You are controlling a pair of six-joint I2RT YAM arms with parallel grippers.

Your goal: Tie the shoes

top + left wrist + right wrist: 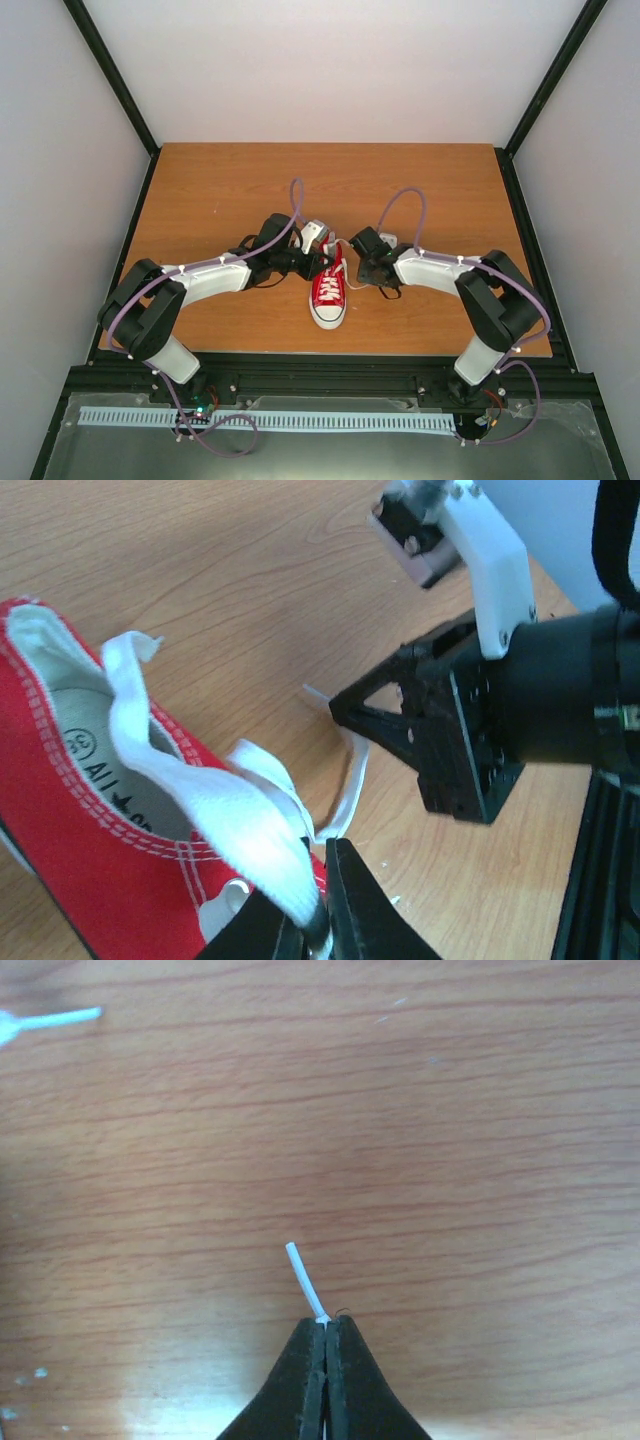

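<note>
The small red canvas sneaker (328, 290) with white sole and toe cap lies mid-table, toe toward the near edge. In the left wrist view its open collar (90, 780) fills the lower left. My left gripper (322, 262) is at the shoe's heel end, slightly open around a wide white lace (250, 830) that loops up from the shoe. My right gripper (357, 268) is just right of the shoe, shut on the other lace near its end; the plastic tip (304, 1278) sticks out past the fingertips. The right gripper's black body (440, 730) shows in the left wrist view.
The wooden table (220, 190) has black frame rails along its sides and near edge. Another white lace tip (55, 1020) lies on the wood at the top left of the right wrist view. Grey walls enclose the table.
</note>
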